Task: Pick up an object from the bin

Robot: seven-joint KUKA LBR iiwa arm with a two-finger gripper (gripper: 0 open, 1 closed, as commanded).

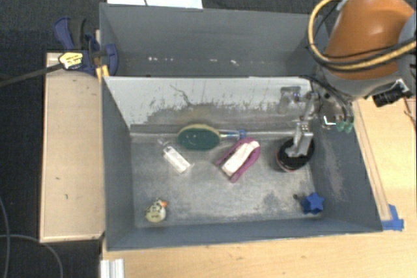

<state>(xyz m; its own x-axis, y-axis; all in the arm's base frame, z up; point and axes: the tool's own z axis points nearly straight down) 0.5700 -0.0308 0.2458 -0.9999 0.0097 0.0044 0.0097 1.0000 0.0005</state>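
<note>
I judged this the grasp step: the gripper [302, 144] sat low on the black round object [288, 160] just beneath it, open or closed I could not tell, and the next move needed a firm closing and a lift.

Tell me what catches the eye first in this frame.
The orange-capped arm dominates the upper right, its tip down over a black round thing at the right of the bin. Mid-bin lie a green oval brush and a purple-and-white packet; a blue piece sits front right.
</note>
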